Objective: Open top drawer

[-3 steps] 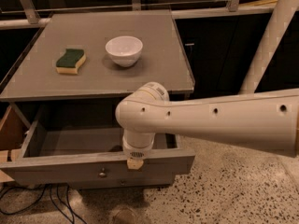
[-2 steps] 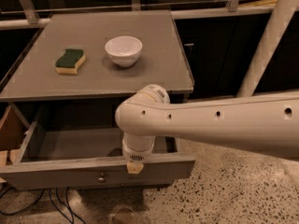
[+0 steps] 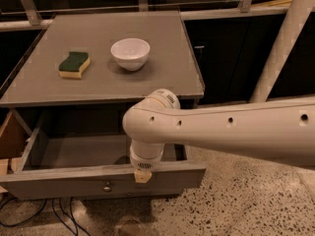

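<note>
The top drawer [image 3: 59, 183] is a grey wooden drawer under the table top, pulled well out toward the camera, and its inside [image 3: 78, 151] shows nothing in it. Its small round metal knob [image 3: 107, 187] sits at the centre of the front panel. My gripper [image 3: 142, 175] hangs from the white arm [image 3: 221, 132] over the top edge of the drawer front, to the right of the knob and slightly above it. The arm's wrist hides most of the gripper. The two slimmer drawers are out of view.
On the grey table top [image 3: 162, 58] stand a white bowl [image 3: 130, 53] and a green and yellow sponge [image 3: 74, 64]. A wooden piece [image 3: 9, 136] is at the left of the drawer. Cables [image 3: 59, 215] lie on the speckled floor. A white pole [image 3: 288, 38] rises at the right.
The gripper and the drawer front have moved slightly toward the camera, so the drawer stands a little further out.
</note>
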Motion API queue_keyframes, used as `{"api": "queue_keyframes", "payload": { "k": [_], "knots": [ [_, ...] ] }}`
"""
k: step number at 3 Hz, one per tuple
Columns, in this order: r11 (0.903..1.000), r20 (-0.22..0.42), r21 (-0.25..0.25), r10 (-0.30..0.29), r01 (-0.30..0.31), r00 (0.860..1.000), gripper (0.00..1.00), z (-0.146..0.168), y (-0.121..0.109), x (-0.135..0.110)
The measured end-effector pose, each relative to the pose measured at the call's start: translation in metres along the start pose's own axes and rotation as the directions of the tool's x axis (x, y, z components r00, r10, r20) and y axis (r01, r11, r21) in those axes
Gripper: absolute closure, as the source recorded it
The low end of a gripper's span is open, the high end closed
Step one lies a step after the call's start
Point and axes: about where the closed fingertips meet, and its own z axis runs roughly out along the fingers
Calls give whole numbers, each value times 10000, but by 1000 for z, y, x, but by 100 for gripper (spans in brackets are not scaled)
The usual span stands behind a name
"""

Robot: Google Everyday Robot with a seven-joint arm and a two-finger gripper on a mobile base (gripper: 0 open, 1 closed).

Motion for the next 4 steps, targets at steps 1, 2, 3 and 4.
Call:
{"api": "queue_keyframes", "payload": {
  "k": [1,2,3,4],
  "knots": [
    [10000,0,0,0,0,10000,35,0,0,0],
    [10000,-1,0,-1,1,10000,4,0,0,0],
    [10000,-1,0,-1,1,10000,0,0,0,0],
    [10000,-1,1,-1,1,10000,0,0,0,0]
  ]
}}
